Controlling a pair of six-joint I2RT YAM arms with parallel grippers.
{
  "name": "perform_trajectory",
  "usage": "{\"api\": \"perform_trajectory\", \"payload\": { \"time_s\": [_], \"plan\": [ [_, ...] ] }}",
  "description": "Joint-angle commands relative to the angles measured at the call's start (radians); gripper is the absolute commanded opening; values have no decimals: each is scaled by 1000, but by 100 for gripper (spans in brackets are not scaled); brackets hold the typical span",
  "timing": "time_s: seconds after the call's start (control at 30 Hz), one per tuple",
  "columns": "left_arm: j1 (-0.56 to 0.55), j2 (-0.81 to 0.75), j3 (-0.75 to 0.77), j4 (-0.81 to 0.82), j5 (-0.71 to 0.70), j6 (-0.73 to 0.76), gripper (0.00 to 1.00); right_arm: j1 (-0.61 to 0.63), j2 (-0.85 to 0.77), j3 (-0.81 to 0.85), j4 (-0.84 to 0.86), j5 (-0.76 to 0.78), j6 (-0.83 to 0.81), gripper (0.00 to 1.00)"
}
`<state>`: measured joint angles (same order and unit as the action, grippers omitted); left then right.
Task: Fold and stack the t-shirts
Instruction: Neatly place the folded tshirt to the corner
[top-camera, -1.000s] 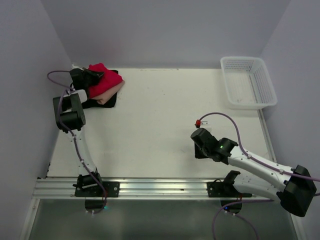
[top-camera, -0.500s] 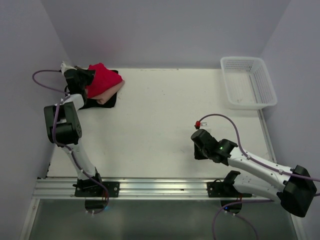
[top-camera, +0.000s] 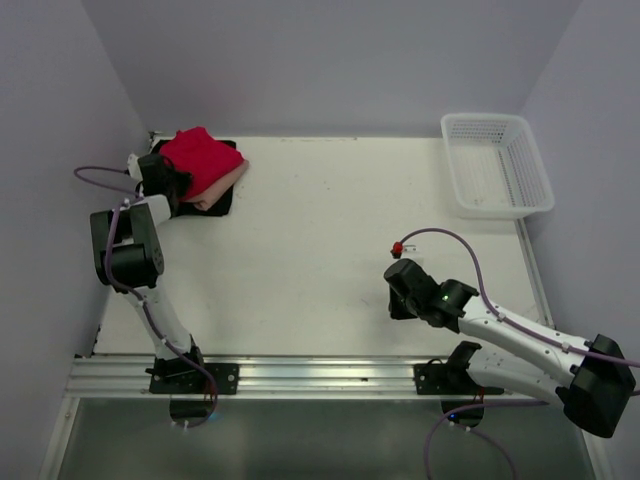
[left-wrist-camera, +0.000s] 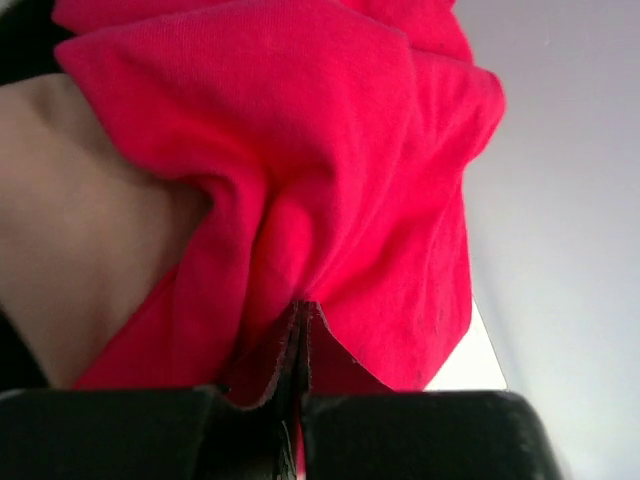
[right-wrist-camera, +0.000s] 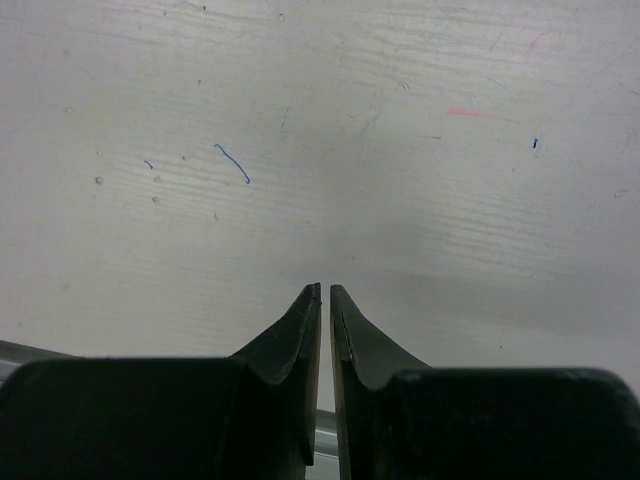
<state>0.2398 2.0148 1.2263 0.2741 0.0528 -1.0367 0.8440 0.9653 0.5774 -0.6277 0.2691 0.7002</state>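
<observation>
Upper left: left end effector (left-wrist-camera: 303, 312), pinching red shirt (left-wrist-camera: 350, 150), has drawn it over the stack (top-camera: 213, 194); right end effector (right-wrist-camera: 325, 290) pressed together, idle.

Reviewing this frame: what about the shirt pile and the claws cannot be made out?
Black t-shirt: top view, mostly covered by the red t-shirt and pink t-shirt; its fold cannot be judged.
Left claw: top view, tips hidden by its own wrist; wrist view, red cloth hides how deep the pinch goes.
Right claw: top view, tips hidden under its wrist.
</observation>
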Motion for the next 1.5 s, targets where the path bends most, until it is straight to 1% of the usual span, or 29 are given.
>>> {"api": "perform_trajectory", "payload": {
  "time_s": [0.0, 0.07, 0.1, 0.17, 0.2, 0.27, 0.4, 0.53, 0.63, 0.67, 0.73, 0.77, 0.8, 0.83, 0.93, 0.97, 1.0, 1.03, 1.07, 1.1, 1.13, 1.17, 1.2, 1.23, 1.27, 1.3, 1.33, 1.4, 1.47],
  "plan": [
    [6, -155, -106, -31, -97, 30, 0, 1, -4, 6, 11, -7, 10, 12],
    [0, -215, -140, 66, -91, 55, 0, 3, -4, 6, 14, -7, 9, 12],
    [-7, -247, -127, 92, -91, 76, 0, 1, -2, 6, 14, -7, 7, 12],
    [-11, -245, -82, 76, -79, 96, 0, 3, 4, 6, 19, -10, 9, 12],
    [-11, -223, -33, 50, -70, 110, 0, 3, 9, 7, 22, -13, 9, 12],
    [-10, -183, 8, 34, -29, 122, 0, 1, 9, 7, 28, -19, 9, 12],
    [3, -6, 111, -60, 28, 103, 0, 1, 0, 12, 17, -19, 10, 12],
    [9, 102, 119, -104, 35, 90, 0, 3, -26, 15, -10, -11, 4, 12],
    [13, 151, 122, -154, 21, 89, 0, 1, -42, 12, -17, -13, -2, 21],
    [15, 154, 119, -185, 10, 86, 0, 3, -46, 10, -18, -13, -4, 29],
    [16, 141, 113, -210, -31, 84, 0, 3, -46, 12, -20, -13, -4, 34],
    [18, 109, 99, -229, -47, 73, 0, 1, -50, 12, -21, -13, -7, 39],
    [18, 82, 84, -220, -76, 72, 0, 1, -51, 12, -20, -13, -7, 41],
    [18, 20, 37, -196, -82, 70, 0, 3, -53, 15, -18, -11, -8, 43],
    [16, -91, -31, -78, -87, 75, 0, 1, -48, 22, -6, -11, -14, 48],
    [16, -163, -60, -20, -79, 92, 0, 1, -45, 25, -3, -16, -21, 53],
    [15, -198, -68, 3, -68, 104, 0, 1, -40, 29, 6, -24, -25, 56],
    [13, -261, -74, 23, -30, 121, 0, 1, -39, 35, 14, -30, -30, 63],
    [10, -293, -74, 58, -9, 156, 1, 3, -37, 38, 19, -33, -40, 66],
    [7, -326, -77, 75, 24, 176, 5, 1, -34, 42, 26, -37, -45, 69],
    [1, -390, -83, 95, 39, 200, 14, 1, -33, 51, 28, -37, -51, 74],
    [-17, -419, -85, 115, 53, 254, 39, 3, -30, 56, 31, -39, -62, 76],
    [-29, -448, -85, 114, 61, 280, 49, 3, -25, 62, 33, -38, -65, 81],
    [-43, -505, -90, 109, 73, 303, 63, 1, -23, 74, 31, -28, -68, 89],
    [-72, -531, -97, 103, 78, 347, 86, 1, -20, 82, 31, -28, -77, 91],
    [-89, -557, -106, 100, 85, 366, 93, 3, -19, 90, 31, -27, -83, 91],
    [-106, -605, -129, 96, 96, 386, 96, 3, -14, 104, 31, -25, -88, 92],
    [-146, -651, -161, 89, 130, 415, 99, 1, -8, 117, 23, -18, -99, 99],
    [-166, -712, -217, 86, 202, 412, 100, 3, 3, 136, 19, -8, -105, 99]
  ]
}}
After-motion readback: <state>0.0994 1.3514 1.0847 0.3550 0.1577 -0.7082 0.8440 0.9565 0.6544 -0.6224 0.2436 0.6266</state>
